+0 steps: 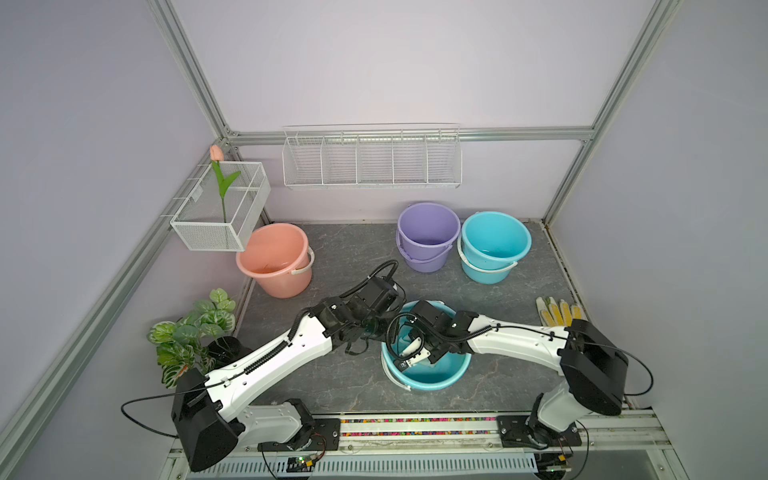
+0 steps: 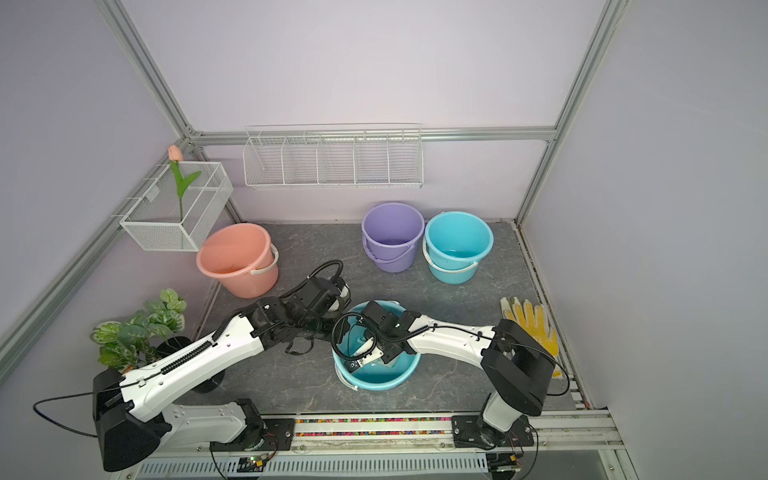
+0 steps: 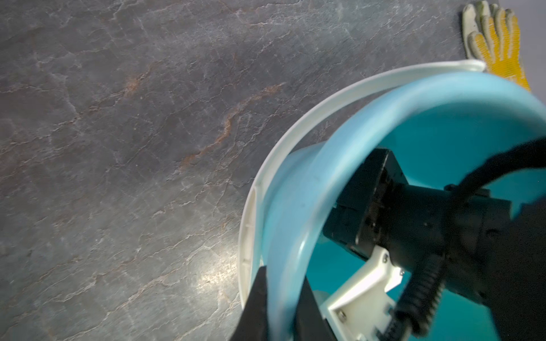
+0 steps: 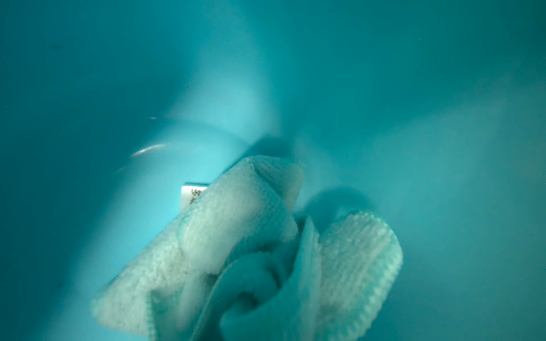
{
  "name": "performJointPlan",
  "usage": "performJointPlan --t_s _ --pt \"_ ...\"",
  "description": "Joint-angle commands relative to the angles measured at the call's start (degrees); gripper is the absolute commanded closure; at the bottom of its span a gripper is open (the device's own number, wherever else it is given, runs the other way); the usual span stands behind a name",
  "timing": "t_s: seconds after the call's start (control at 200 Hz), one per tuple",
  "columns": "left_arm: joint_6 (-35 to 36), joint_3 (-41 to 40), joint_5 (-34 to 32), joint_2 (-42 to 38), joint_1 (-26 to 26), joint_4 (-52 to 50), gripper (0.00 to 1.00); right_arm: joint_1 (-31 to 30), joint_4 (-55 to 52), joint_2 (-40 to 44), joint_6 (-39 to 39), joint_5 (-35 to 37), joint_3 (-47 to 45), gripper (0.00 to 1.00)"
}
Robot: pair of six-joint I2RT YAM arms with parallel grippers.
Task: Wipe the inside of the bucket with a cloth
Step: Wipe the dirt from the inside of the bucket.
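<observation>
The bucket [image 1: 432, 384], a teal one, stands on the bench [image 1: 332, 374] near the front edge, a little right of the middle. The left tool [image 3: 282, 307] is clenched on its rim at about 10 o'clock, with one finger inside the wall and one outside. The right arm reaches in from 3 o'clock and dips into the bucket. The right tool [image 1: 436, 355] is closed, grasping the cloth [image 4: 236, 236]. The cloth is bunched up low inside the bucket, and its white tag [image 4: 192, 196] shows beside a fold.

Seen from the bucket, a glove [image 1: 557, 313] lies flat near 3 o'clock by the bench edge, and a plant [image 1: 195, 328] stands at 9 o'clock. Farther away, a pink bucket [image 1: 276, 259] is at 10 o'clock and a purple bucket [image 1: 428, 237] at 12 o'clock. Just beside the purple one, a far teal bucket [image 1: 494, 245] is at 1 o'clock. On the back wall hangs a wire rack [image 1: 372, 158].
</observation>
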State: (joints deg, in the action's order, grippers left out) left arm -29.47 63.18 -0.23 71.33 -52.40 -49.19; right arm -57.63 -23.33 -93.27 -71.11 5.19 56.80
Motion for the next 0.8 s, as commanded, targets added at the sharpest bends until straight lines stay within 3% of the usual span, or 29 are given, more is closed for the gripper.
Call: performJointPlan --t_s 0.0,0.51,0.795 --pt "0.2 0.5 0.0 -1.7 -0.2 2.1 1.0 0.2 -0.5 -0.1 3.6 -3.0 -1.0 0.93" --pt "-0.5 -0.7 -2.3 -2.3 -0.2 3.4 1.0 0.2 -20.0 18.6 3.5 3.9 8.1 0.93" --pt "-0.6 -1.0 -2.6 -2.3 -0.2 4.1 1.0 -0.5 -29.5 22.3 4.0 12.5 11.9 0.93"
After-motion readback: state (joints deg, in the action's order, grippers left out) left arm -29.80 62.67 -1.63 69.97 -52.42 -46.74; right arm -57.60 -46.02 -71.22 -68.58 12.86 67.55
